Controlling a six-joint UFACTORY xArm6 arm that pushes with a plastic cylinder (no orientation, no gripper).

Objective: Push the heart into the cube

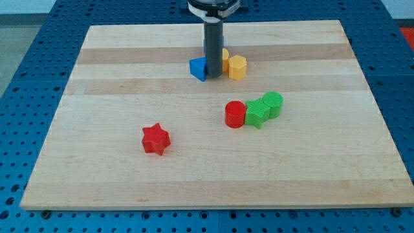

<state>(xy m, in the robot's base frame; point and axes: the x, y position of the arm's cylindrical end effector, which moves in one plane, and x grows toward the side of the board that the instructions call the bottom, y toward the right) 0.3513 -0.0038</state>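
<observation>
A blue cube (pixel 198 68) sits near the view's top centre of the wooden board (pixel 97 97). My tip (pixel 213 77) rests on the board right beside a blue triangle's right side. A yellow block (pixel 224 57), mostly hidden behind the rod, sits just right of and above the tip; its shape cannot be made out clearly and it may be the heart. A yellow hexagon-like block (pixel 237 66) stands a little further to the right, next to it.
A red cylinder (pixel 235 114), a green star (pixel 256 113) and a green cylinder (pixel 273 103) stand touching in a row right of centre. A red star (pixel 155 139) lies alone at the lower left of centre.
</observation>
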